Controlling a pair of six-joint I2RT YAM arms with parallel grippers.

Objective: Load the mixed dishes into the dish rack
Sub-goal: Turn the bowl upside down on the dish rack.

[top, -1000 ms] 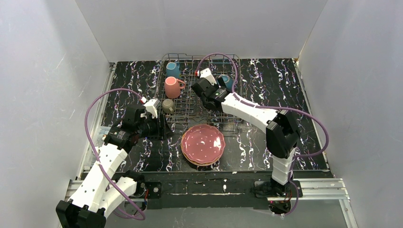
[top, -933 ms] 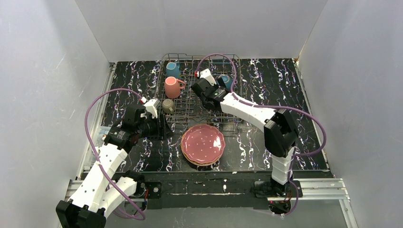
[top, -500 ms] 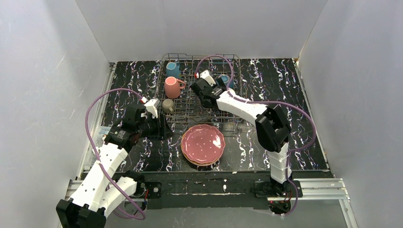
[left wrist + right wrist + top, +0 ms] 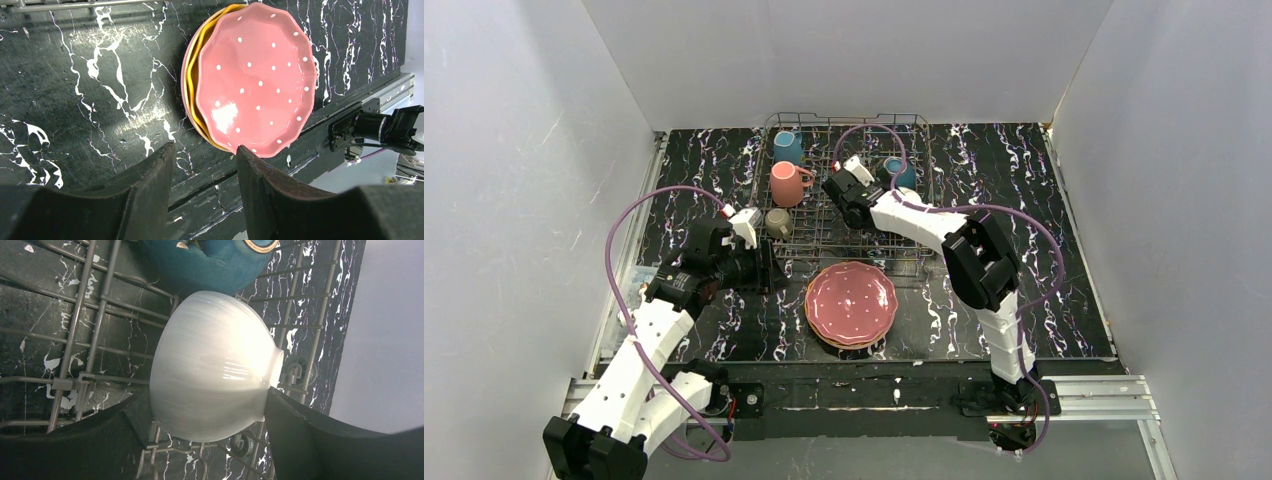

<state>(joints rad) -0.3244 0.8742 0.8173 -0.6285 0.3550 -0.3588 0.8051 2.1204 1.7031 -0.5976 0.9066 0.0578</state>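
The wire dish rack (image 4: 824,232) stands at the back middle of the table. In it are a teal mug (image 4: 788,147), a pink mug (image 4: 788,183) and an olive-grey mug (image 4: 778,222). My right gripper (image 4: 207,396) is shut on a white bowl (image 4: 215,360), held sideways low over the rack wires (image 4: 85,315) next to another teal mug (image 4: 210,262). From above, the right gripper (image 4: 842,203) sits over the rack's middle. A pink dotted plate (image 4: 255,80) lies on a yellow plate (image 4: 192,82) in front of the rack. My left gripper (image 4: 205,155) is open beside the stack, holding nothing.
The plate stack (image 4: 852,303) lies just in front of the rack's near rim. The other teal mug is at the rack's back right. Black marbled tabletop (image 4: 1004,180) stretches right of the rack. White walls close in three sides.
The right arm has folded its elbow inward and shifted the gripper with the white bowl slightly left over the rack. The left arm has hardly moved.
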